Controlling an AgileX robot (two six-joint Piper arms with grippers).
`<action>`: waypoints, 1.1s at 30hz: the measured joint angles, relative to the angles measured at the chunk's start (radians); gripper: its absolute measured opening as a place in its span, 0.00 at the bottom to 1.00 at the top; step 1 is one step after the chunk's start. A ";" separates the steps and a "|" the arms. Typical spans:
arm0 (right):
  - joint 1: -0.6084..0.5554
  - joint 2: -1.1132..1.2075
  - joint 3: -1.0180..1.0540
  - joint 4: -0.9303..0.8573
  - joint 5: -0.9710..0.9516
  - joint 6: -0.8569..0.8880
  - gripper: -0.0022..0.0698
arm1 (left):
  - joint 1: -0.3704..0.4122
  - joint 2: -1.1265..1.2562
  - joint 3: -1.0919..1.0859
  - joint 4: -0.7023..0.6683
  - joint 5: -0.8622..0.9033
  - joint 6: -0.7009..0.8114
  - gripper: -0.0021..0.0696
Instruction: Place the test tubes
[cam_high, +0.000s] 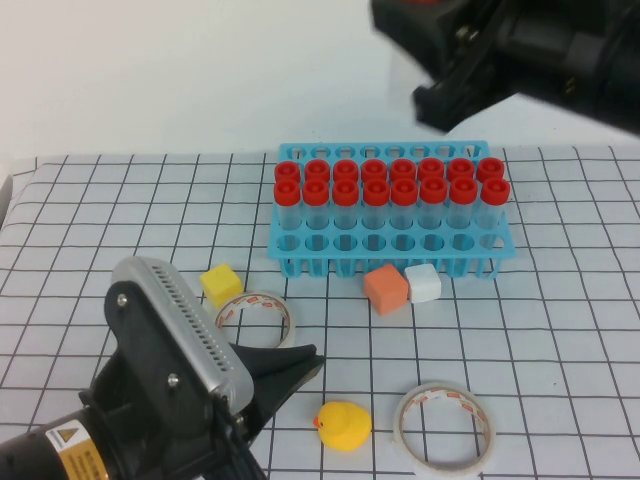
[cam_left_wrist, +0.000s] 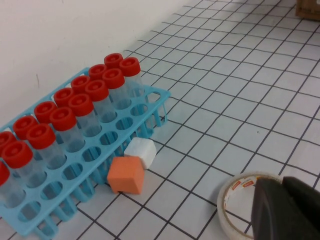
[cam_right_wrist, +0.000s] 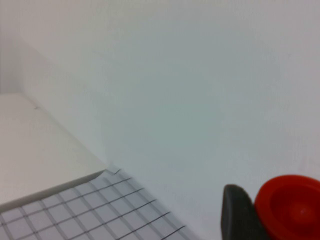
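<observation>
Left gripper (cam_high: 305, 362) fingers pressed together, low over the gridded tabletop (cam_high: 560, 330), in front of the blue plastic rack (cam_high: 390, 258). Right gripper (cam_high: 450, 98) raised behind the rack, clamped on a round-capped red test tube (cam_right_wrist: 292, 207). Clear tubes (cam_high: 375, 205) stand upright in the rack.

Lab-style setup, probably a robot trial station rather than a working lab. Bench (cam_high: 560, 330) covered in a white grid sheet. Blue rack (cam_high: 390, 256) of red-capped tubes (cam_high: 376, 192). Odd props alongside: tape rolls (cam_high: 404, 430), foam cubes (cam_high: 386, 289), toy duck (cam_high: 343, 424). Plain white wall (cam_high: 200, 70) behind.
</observation>
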 joint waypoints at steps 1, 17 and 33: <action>0.000 -0.014 0.000 0.002 -0.018 0.008 0.42 | 0.000 0.000 0.000 0.005 0.000 0.000 0.03; 0.000 -0.159 0.180 0.013 -0.097 0.082 0.42 | 0.000 -0.014 0.000 0.089 -0.083 -0.014 0.03; 0.000 -0.242 0.279 0.015 -0.074 0.153 0.42 | 0.000 -0.733 0.141 -0.087 0.498 -0.034 0.03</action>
